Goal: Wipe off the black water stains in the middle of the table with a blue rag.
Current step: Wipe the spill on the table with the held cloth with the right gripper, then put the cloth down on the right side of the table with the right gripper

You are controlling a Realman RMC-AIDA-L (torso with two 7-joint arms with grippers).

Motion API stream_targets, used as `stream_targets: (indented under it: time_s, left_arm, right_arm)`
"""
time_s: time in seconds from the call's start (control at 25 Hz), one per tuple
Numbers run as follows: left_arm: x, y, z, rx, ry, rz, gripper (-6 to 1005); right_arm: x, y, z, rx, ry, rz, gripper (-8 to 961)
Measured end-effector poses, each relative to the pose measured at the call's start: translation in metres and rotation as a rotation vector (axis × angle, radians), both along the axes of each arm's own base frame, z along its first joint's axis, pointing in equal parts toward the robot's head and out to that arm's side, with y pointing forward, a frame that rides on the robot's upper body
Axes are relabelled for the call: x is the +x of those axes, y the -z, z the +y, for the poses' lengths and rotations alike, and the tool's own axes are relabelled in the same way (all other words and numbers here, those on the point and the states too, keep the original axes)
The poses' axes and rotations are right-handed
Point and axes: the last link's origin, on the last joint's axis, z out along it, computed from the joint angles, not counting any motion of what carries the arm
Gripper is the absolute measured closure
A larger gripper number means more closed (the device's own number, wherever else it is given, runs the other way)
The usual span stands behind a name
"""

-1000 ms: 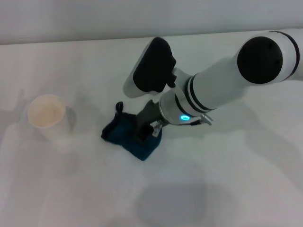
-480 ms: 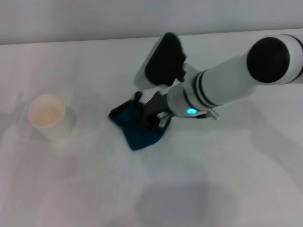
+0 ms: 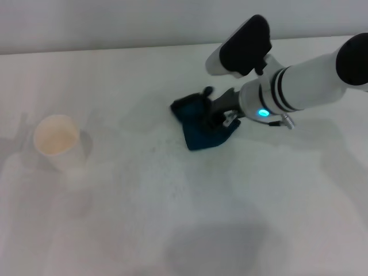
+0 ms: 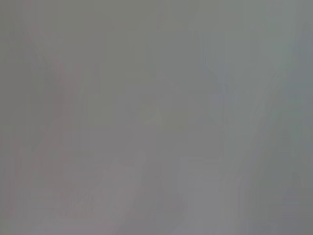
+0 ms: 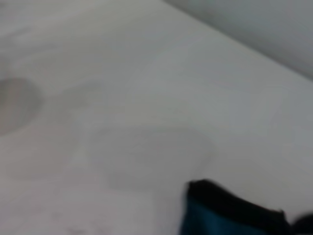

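My right gripper presses down on the blue rag, a teal cloth with black edging, lying on the white table right of centre. Its dark fingers are shut on the rag. The rag's edge also shows in the right wrist view. No black water stain shows; only faint grey specks lie left of the rag. The left gripper is out of view; the left wrist view is plain grey.
A white paper cup stands upright at the table's left side. The table's far edge meets a grey wall.
My right gripper has dragged the blue rag across the table to the right and slightly away from me, from near the middle to right of centre. The cup has not moved.
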Motion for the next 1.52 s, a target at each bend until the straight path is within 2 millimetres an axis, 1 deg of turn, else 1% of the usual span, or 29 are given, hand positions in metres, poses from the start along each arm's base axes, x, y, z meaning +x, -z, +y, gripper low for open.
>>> stream_targets:
  time_s: [0.12,0.32,0.36,0.4,0.56,0.68,0.76,0.88,0.92,0.96,1.0,1.12,1.28,1.44,1.52]
  left_arm:
    - [0.000,0.000,0.000,-0.001,0.000,0.000,111]
    - [0.000,0.000,0.000,-0.001,0.000,0.000,112]
    - [0.000,0.000,0.000,-0.001,-0.001,0.000,112]
    - [0.000,0.001,0.000,-0.002,-0.002,0.000,112]
    - [0.000,0.001,0.000,-0.003,-0.002,-0.002,112]
    - [0.000,0.002,0.000,-0.005,-0.003,-0.001,112]
    - [0.000,0.002,0.000,-0.007,-0.003,-0.001,112]
    - [0.001,0.002,0.001,-0.006,0.001,0.000,111]
    - [0.002,0.002,0.001,-0.006,0.003,-0.001,111]
    - [0.002,0.002,0.001,-0.005,0.005,-0.001,111]
    - [0.002,0.002,0.001,-0.005,0.005,-0.001,111]
    - [0.002,0.002,0.002,-0.005,0.007,0.000,112]
    - [0.003,0.001,0.003,-0.004,0.010,0.001,111]
    - [0.003,0.000,0.004,-0.003,0.012,0.004,111]
    - [0.002,-0.001,0.003,-0.001,0.010,0.009,111]
  right_arm:
    - [-0.010,0.011,-0.011,-0.055,-0.029,0.017,865]
    - [-0.036,0.042,-0.037,-0.186,-0.130,0.018,865]
    - [-0.044,0.049,-0.045,-0.227,-0.167,0.011,865]
    - [-0.044,0.049,-0.045,-0.227,-0.167,0.011,865]
    - [-0.056,0.055,-0.053,-0.271,-0.238,0.007,865]
    - [-0.057,0.054,-0.048,-0.235,-0.274,0.013,867]
    - [-0.052,0.050,-0.041,-0.196,-0.259,0.012,869]
    - [-0.038,0.036,-0.024,-0.131,-0.196,0.008,870]
    - [-0.032,0.029,-0.017,-0.103,-0.170,0.010,869]
    - [-0.023,0.017,-0.007,-0.057,-0.134,0.009,869]
    - [-0.023,0.017,-0.007,-0.057,-0.134,0.009,869]
    - [-0.007,-0.003,0.000,-0.011,-0.077,0.004,868]
    - [0.012,-0.037,0.001,0.031,0.004,0.033,867]
    - [0.024,-0.062,-0.016,0.028,0.046,0.063,866]
    - [0.027,-0.068,-0.023,0.013,0.063,0.076,866]
